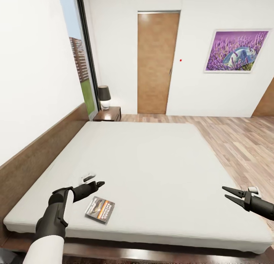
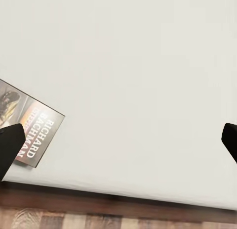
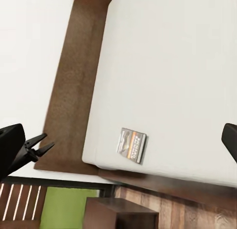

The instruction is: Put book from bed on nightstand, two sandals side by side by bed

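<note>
**Over the bed, book flat near the mattress corner**

From the head view, the bed (image 1: pixel 152 161) is seen filling most of the frame, with the book (image 1: pixel 100 209) lying flat on the mattress close to its near edge, toward the headboard (image 1: pixel 34 157) side. The left gripper (image 1: pixel 99 184) is held just above and beside the book, not touching it; how far its fingers are parted can't really be told here. The right gripper (image 1: pixel 227 193) is hung over the opposite side, fingers spread, nothing pinched. A nightstand (image 1: pixel 109 114) with a lamp (image 1: pixel 104 96) is spotted at the far corner.

On the left wrist view, the book (image 2: pixel 30 131) is caught beside one dark fingertip (image 2: pixel 9 146), the other fingertip sitting well apart, so the jaws are spread wide.

On the right wrist view, the book (image 3: pixel 132 145) is seen small near the mattress edge, and the left gripper (image 3: pixel 40 145) is glimpsed over the headboard.
</note>
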